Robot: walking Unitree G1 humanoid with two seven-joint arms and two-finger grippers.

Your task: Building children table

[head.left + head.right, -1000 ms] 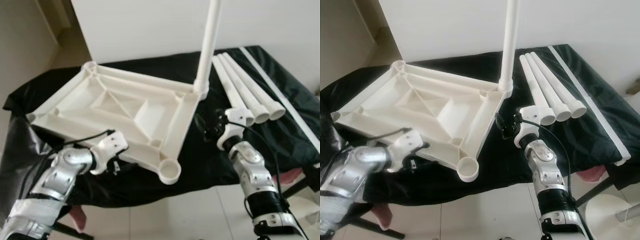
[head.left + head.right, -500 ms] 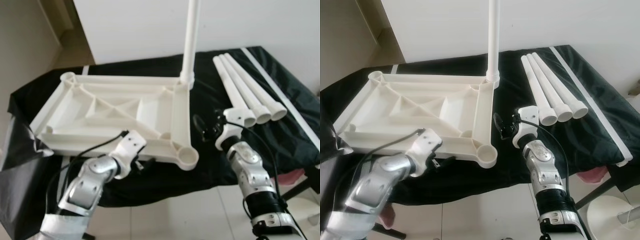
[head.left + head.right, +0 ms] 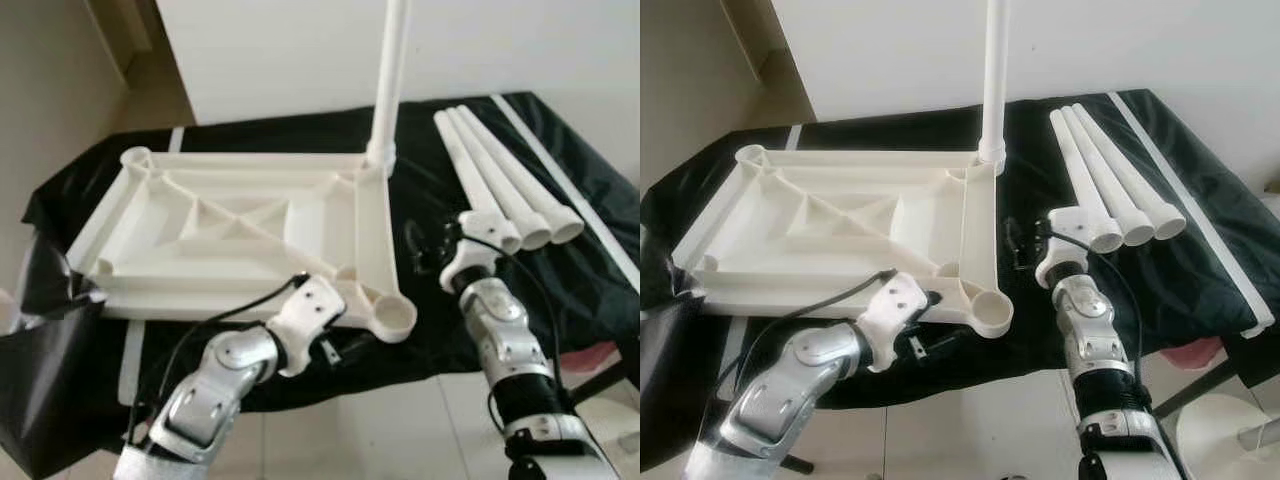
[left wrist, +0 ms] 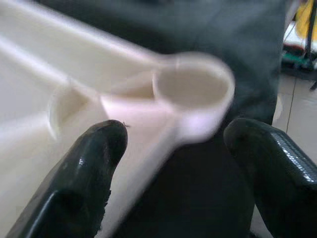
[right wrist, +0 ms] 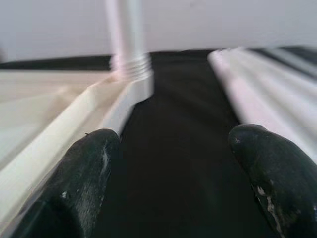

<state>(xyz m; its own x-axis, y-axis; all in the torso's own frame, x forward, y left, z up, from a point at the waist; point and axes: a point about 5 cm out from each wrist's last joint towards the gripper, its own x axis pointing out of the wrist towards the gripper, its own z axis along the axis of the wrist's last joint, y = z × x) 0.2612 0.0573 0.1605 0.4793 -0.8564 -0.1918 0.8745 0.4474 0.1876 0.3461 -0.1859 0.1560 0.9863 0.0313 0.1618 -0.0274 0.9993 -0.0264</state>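
The white plastic tabletop (image 3: 240,225) lies upside down on a black-draped table. One white leg (image 3: 390,80) stands upright in its far right corner socket. The near right corner socket (image 3: 395,315) holds nothing. Three loose legs (image 3: 505,195) lie side by side to the right. My left gripper (image 3: 335,345) is open just in front of the near rail, beside that socket (image 4: 193,87); its fingers (image 4: 84,173) hold nothing. My right gripper (image 3: 1018,245) is open over the cloth between the tabletop's right rail and the loose legs, pointing at the upright leg's threaded base (image 5: 130,62).
A black cloth (image 3: 300,135) covers the work table and hangs off its left side. A long white strip (image 3: 565,185) lies along the right edge. A white wall stands behind. Tiled floor (image 3: 970,440) shows below the near edge.
The tabletop has turned from a diagonal position to square with the table. My left arm swung right along the near rail to the near right corner socket. The right arm barely moved.
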